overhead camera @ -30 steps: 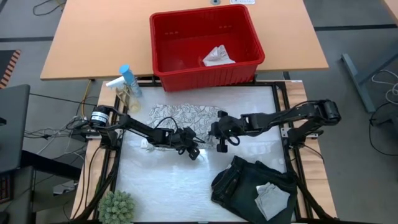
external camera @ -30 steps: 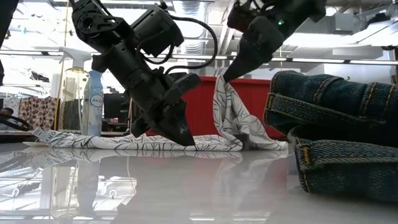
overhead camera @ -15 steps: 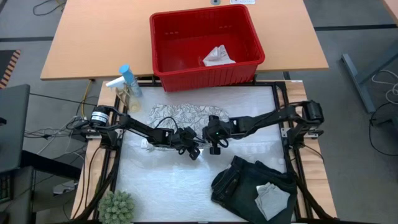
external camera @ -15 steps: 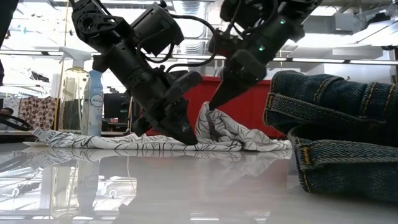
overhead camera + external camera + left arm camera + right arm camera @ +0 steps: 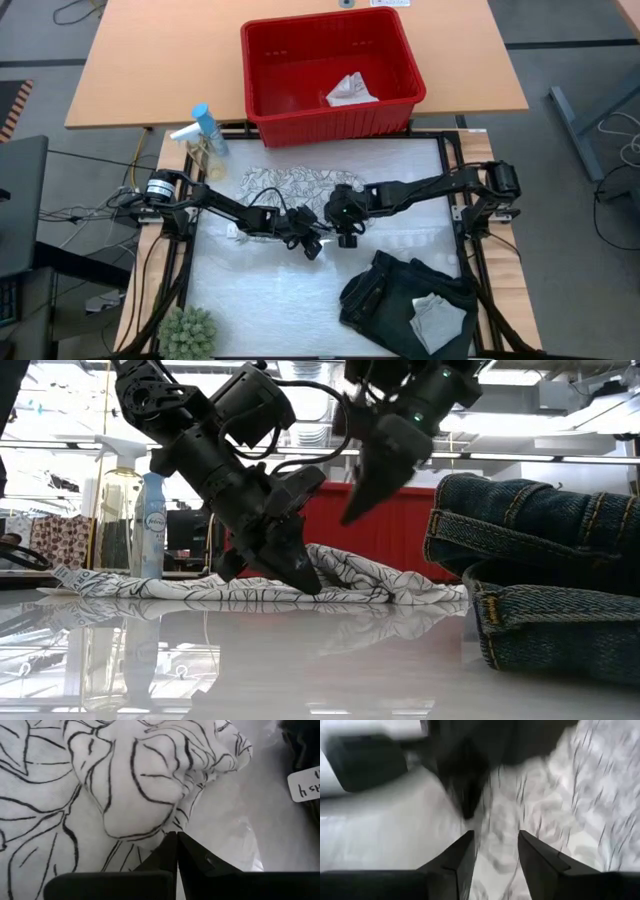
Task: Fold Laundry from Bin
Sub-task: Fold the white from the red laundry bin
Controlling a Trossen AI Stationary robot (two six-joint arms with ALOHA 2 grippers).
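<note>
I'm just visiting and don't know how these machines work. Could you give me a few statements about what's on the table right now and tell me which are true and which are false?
1. The red bin is completely empty. False: a small whitish cloth lies inside it.
2. The leaf-patterned cloth lies on the table between the bin and the two grippers. True.
3. The left gripper has its fingers wide apart. False: they are pressed together, at the cloth's edge.
4. The right gripper is open. True: there is a gap between its fingers, above the patterned cloth.
5. The dark garment hangs over the bin's rim. False: it lies on the table, at the side away from the bin.
</note>
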